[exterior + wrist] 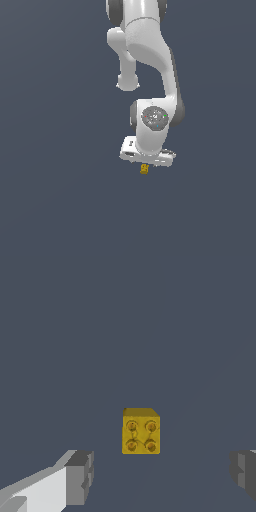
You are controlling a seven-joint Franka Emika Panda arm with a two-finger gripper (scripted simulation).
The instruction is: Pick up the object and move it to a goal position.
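The object (144, 169) is a tiny mustard-yellow block, just under the white hand in the exterior view. In the wrist view the object (141, 432) shows as a yellow cube with several round studs on its top face, resting on the dark grey floor. My gripper (160, 476) is open, with one grey fingertip (79, 476) on one side and the other (244, 472) at the frame's edge. The block lies in the wide gap between the fingers and touches neither. In the exterior view the gripper (146, 164) hangs right above the block, its fingers mostly hidden by the hand.
The dark grey floor (55, 200) spreads flat in all directions. The white arm (150, 55) comes down from the top of the exterior view. No goal marker shows.
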